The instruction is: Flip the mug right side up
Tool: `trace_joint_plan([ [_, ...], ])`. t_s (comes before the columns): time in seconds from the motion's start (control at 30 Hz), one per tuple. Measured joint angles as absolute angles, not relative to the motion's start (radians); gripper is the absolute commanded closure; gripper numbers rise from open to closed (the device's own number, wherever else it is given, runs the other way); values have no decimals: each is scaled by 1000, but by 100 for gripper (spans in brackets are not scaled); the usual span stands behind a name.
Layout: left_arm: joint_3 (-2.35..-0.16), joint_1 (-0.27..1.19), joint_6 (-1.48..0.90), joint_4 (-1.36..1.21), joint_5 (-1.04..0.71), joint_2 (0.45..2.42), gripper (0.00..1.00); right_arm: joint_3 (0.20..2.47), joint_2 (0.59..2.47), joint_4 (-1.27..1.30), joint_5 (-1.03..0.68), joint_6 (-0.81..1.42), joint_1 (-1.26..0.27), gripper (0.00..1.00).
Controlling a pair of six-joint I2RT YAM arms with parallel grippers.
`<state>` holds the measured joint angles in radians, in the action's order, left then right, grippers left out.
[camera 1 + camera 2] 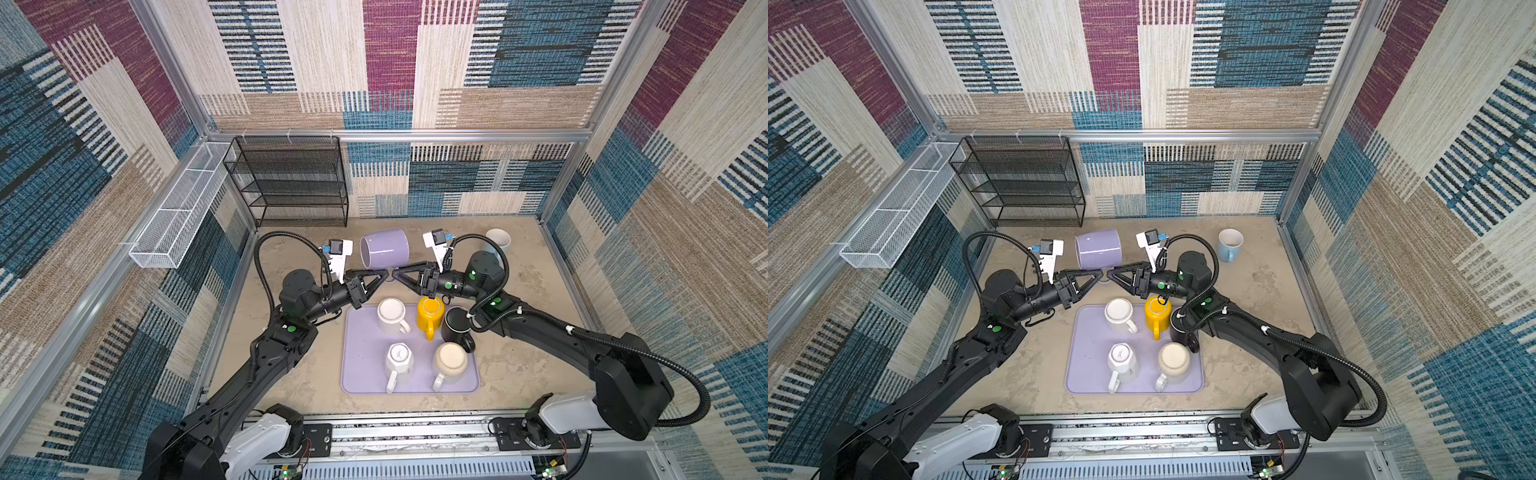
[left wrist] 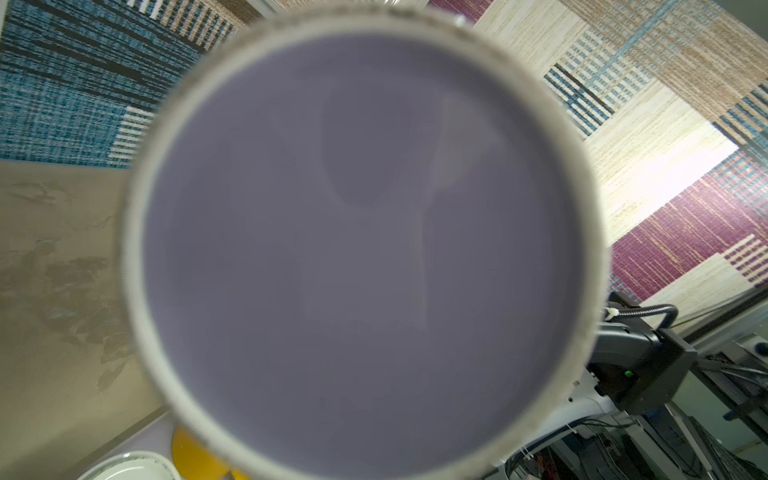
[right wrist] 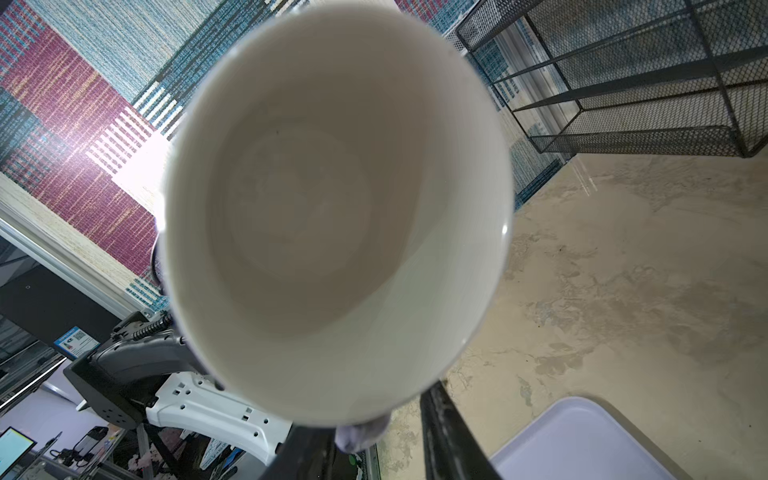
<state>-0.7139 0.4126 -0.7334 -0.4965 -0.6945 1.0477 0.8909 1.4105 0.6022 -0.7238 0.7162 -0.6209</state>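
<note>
The mug (image 1: pixel 384 249) hangs sideways, apparently mid-handover, left jaws clamped on its handle (image 3: pixel 361 432). Right jaws straddle it; whether they grip, I cannot tell.

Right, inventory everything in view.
tray: 1, lilac, centre.
white mug: 1, white, tray rear-left.
yellow mug: 1, yellow, tray rear-middle.
black mug: 1, black, tray rear-right.
faceted mug: 1, white, tray front-left.
cream mug: 1, cream, tray front-right.
lilac mug: 1, lilac, held sideways in the air.
light blue mug: 1, light blue, back right.
mesh rack: 1, black, back left.
wire basket: 1, white, left wall.
left gripper: 1, black, jaws shut on lilac mug.
right gripper: 1, black, facing it.
</note>
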Motion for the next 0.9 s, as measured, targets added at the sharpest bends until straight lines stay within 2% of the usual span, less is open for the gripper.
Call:
trace_joint_plan([
  [0.47, -693, 410, -782, -680, -773, 1093, 100, 905, 1398, 646, -752, 755, -628, 78],
  [0.63, -689, 409, -794, -731, -794, 1106, 100, 903, 1387, 653, -756, 769, -630, 84],
  [0.8, -687, 409, -805, -779, -814, 1118, 100, 902, 1376, 652, -755, 770, -632, 100],
  [0.9, -682, 409, -808, -799, -817, 1123, 100, 902, 1375, 651, -755, 770, -632, 100],
])
